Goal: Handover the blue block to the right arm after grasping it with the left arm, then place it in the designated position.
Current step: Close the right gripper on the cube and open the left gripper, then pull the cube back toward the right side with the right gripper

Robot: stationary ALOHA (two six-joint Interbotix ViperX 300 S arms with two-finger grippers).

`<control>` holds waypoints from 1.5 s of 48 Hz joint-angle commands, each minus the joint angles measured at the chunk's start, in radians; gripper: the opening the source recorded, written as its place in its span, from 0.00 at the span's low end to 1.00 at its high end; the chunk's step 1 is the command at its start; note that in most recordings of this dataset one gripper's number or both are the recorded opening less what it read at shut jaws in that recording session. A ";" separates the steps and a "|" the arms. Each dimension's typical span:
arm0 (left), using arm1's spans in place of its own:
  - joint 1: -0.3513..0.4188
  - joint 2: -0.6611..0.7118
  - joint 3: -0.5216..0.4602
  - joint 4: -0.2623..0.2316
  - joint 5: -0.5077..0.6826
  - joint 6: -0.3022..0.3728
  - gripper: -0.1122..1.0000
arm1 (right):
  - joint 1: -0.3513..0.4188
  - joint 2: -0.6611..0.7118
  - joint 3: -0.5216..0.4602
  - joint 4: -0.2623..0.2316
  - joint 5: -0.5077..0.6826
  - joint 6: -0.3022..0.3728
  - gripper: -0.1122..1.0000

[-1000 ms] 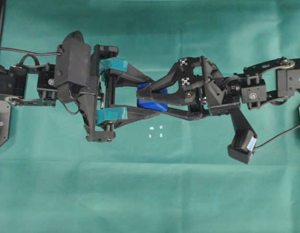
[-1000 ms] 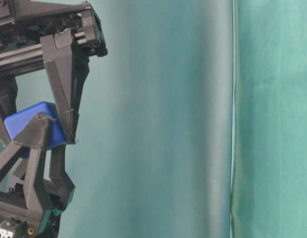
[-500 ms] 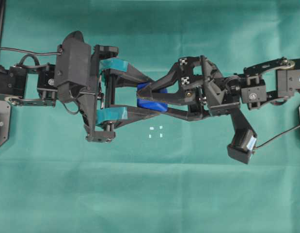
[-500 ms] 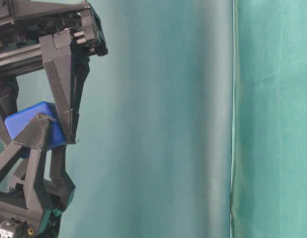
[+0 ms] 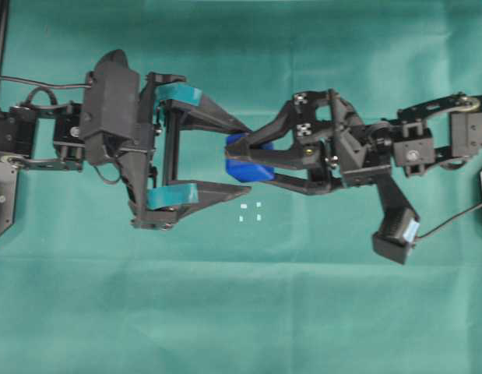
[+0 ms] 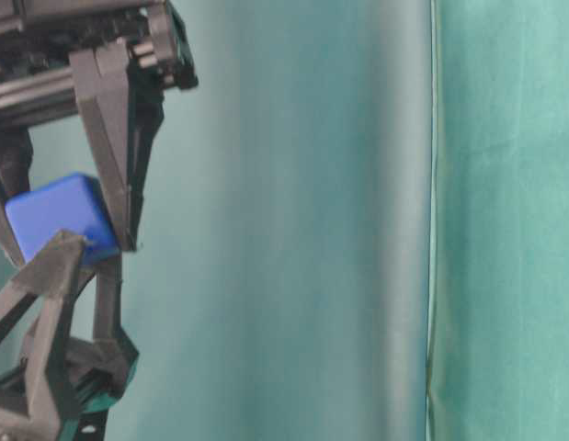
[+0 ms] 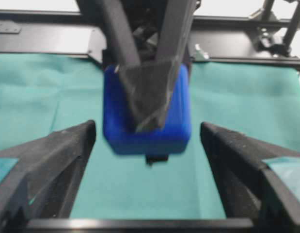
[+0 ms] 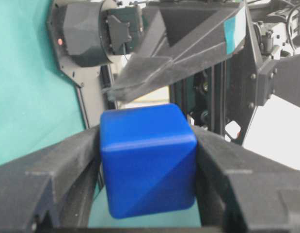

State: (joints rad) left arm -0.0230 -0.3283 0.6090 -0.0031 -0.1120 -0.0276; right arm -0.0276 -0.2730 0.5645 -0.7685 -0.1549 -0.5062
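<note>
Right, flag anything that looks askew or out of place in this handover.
Nothing stands out. The blue block sits squarely between the fingers of the right tool, held above the cloth. The left tool is open, its teal-banded fingers clear of the block on both sides. The four white dots lie uncovered just beside the handover point.

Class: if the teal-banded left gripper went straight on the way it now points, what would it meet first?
Probably the small bright blue cube clamped in the all-black right gripper; the open left gripper faces it directly.
</note>
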 commanded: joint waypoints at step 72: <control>0.005 -0.083 0.032 0.003 0.034 0.012 1.00 | 0.021 -0.161 0.075 0.247 0.106 1.028 0.60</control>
State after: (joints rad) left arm -0.0199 -0.4034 0.6596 -0.0031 -0.0752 -0.0169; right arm -0.0077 -0.4157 0.6657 -0.5246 -0.0568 0.5170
